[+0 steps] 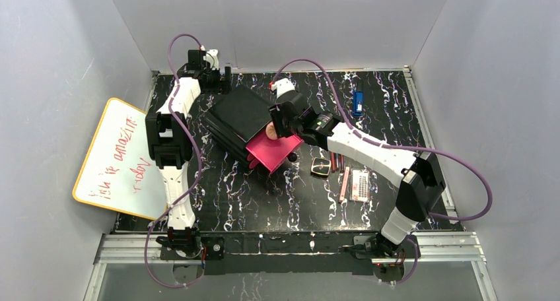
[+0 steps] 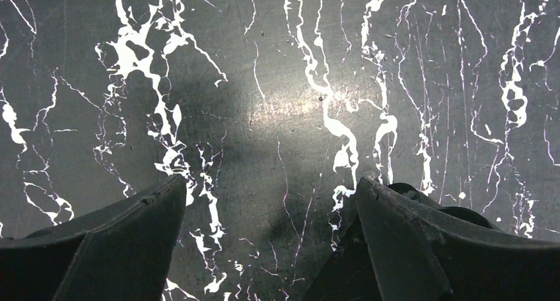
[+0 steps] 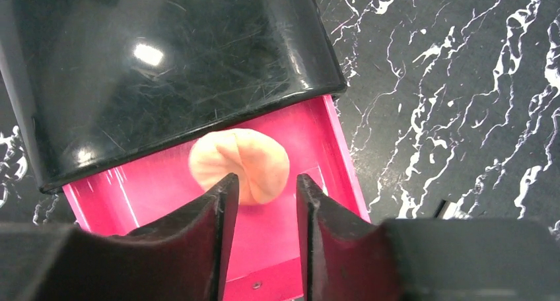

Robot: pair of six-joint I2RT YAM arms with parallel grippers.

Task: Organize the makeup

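Note:
The round peach disc [image 1: 271,131] lies in the open pink drawer [image 1: 274,154] of the black box [image 1: 238,116]. In the right wrist view the disc [image 3: 241,164] rests on the drawer floor [image 3: 165,195] just beyond my right gripper [image 3: 264,182], whose jaws are apart and empty above it. On the table to the right lie the small black compact [image 1: 321,167], thin dark-red sticks [image 1: 335,161], a pink stick [image 1: 344,184] and the pale dotted palette [image 1: 360,185]. My left gripper [image 2: 271,185] is open over bare marble table at the back left [image 1: 224,76].
A small blue rectangular object [image 1: 358,102] lies at the back right. A whiteboard [image 1: 122,159] leans at the table's left edge. The black box top [image 3: 165,63] overhangs the drawer's rear. Grey walls enclose three sides.

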